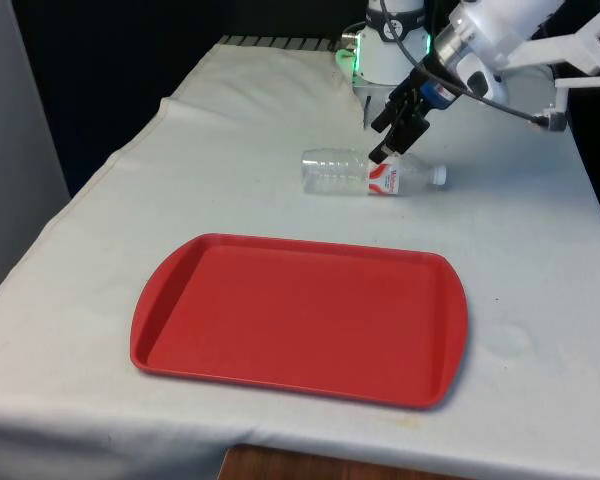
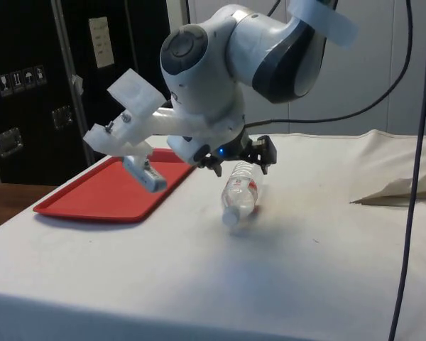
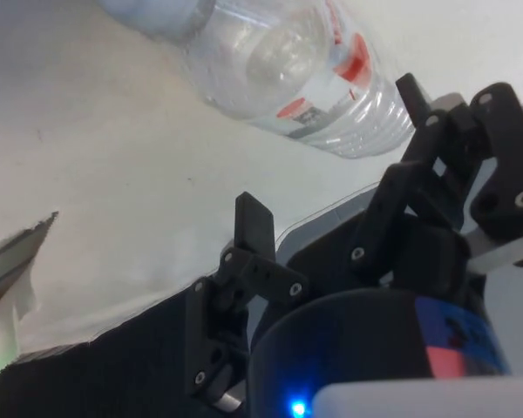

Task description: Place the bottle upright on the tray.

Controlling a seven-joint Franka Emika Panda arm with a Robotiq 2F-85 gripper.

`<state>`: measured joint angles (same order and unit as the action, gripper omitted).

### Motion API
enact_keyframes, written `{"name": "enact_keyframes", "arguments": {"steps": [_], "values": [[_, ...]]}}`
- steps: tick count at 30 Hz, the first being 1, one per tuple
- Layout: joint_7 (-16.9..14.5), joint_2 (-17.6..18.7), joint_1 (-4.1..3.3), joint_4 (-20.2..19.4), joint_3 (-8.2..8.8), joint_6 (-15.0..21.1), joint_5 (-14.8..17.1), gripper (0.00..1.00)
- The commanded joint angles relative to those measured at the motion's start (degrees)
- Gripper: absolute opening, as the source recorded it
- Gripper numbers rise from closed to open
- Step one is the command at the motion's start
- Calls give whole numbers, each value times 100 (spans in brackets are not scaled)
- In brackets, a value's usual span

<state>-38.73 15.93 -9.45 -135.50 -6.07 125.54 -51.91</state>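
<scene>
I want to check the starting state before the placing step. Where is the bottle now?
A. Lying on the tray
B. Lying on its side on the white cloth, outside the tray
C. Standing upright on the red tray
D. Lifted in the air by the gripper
B: the bottle lies flat on the cloth, beyond the tray.

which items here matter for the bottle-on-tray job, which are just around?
Job:
- clear plastic bottle with red-and-white label, lying on its side
- flat red plastic tray
- black two-finger end effector, open

Around:
- white tablecloth
</scene>
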Motion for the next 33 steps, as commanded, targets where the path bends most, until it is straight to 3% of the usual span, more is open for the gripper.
{"name": "enact_keyframes", "arguments": {"steps": [1,33], "values": [[23,29,0,23,-6,6,29,100],[625,613,-17,281,-132,11,6,100]]}}
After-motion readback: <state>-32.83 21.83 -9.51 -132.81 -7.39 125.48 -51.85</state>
